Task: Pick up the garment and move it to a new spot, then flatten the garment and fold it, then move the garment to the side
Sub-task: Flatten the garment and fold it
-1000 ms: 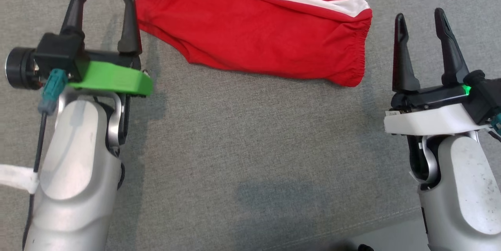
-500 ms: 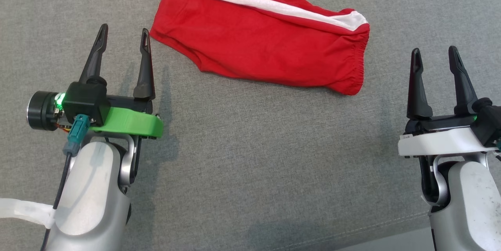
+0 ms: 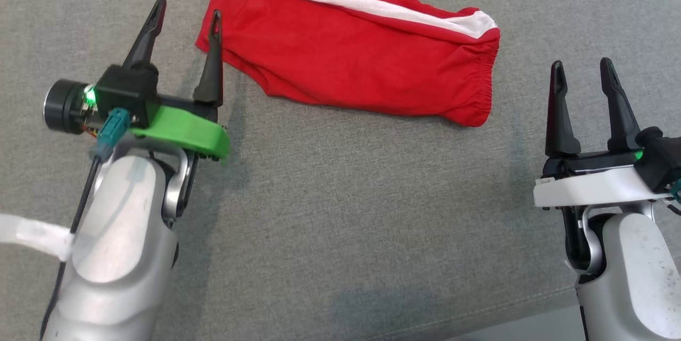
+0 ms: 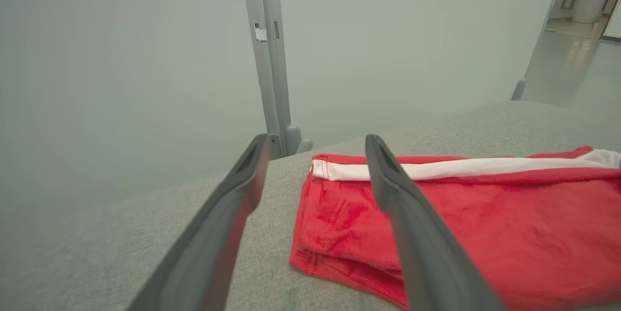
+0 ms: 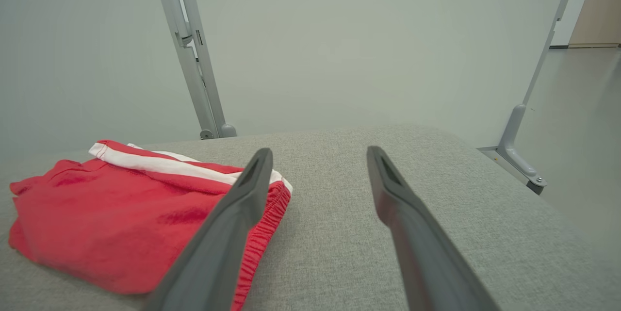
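One garment [image 3: 346,59], top edge cut off

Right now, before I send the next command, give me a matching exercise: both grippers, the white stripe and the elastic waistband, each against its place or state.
1. left gripper
2. right gripper
3. white stripe
4. elastic waistband

A. along the far long edge of the garment
B. open, apart from the garment, over bare grey surface
C. open, one finger across the garment's hem corner
D. gathered end on the robot's right

Pairs: 1-C, 2-B, 3-A, 4-D
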Tool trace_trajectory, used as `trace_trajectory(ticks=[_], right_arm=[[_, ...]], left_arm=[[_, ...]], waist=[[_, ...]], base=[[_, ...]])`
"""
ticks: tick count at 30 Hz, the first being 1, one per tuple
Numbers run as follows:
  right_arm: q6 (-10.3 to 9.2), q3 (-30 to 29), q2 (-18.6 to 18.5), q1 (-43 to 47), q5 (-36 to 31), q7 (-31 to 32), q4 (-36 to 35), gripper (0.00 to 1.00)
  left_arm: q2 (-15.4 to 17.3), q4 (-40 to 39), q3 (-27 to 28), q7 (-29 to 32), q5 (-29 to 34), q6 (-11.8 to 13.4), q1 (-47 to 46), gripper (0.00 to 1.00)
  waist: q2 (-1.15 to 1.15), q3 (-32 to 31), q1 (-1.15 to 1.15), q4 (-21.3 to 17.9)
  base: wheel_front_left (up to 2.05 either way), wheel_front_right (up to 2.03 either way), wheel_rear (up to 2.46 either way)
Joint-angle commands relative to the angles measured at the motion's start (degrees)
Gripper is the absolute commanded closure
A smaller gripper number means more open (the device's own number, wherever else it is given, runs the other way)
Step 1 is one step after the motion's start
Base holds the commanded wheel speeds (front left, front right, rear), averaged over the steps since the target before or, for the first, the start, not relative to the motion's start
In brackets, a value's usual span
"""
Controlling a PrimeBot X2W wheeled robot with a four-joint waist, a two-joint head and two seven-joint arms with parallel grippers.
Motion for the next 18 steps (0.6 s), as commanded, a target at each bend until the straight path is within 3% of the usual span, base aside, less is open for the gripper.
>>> trace_trajectory(ticks=[1,9,11,18], right_arm=[[-0.08,0.3,-0.1,-0.6,0.7,-0.3,0.2,0.0],[-0.08,3.2,-0.1,-1.8,3.1,-0.3,1.0,0.0],[-0.08,3.7,-0.1,-2.0,3.9,-0.3,1.2,0.0],[-0.08,3.8,-0.1,-1.8,4.9,-0.3,1.5,0.0]], left_arm=[[0.3,1.3,-0.7,1.8,-0.4,-1.2,-2.4,0.0],[0.9,15.5,-2.4,11.4,-4.6,-5.8,-11.3,0.0],[1.5,21.1,-2.1,12.8,-5.5,-6.2,-13.2,0.0],[1.7,29.5,-1.9,14.3,-6.7,-6.1,-15.2,0.0]], waist=[[0.0,0.6,0.0,-0.5],[0.0,2.3,0.0,-3.8],[0.0,2.8,0.0,-4.7],[0.0,3.3,0.0,-5.4]], base=[[0.0,0.0,0.0],[0.0,0.0,0.0],[0.0,0.0,0.0],[0.0,0.0,0.0]])
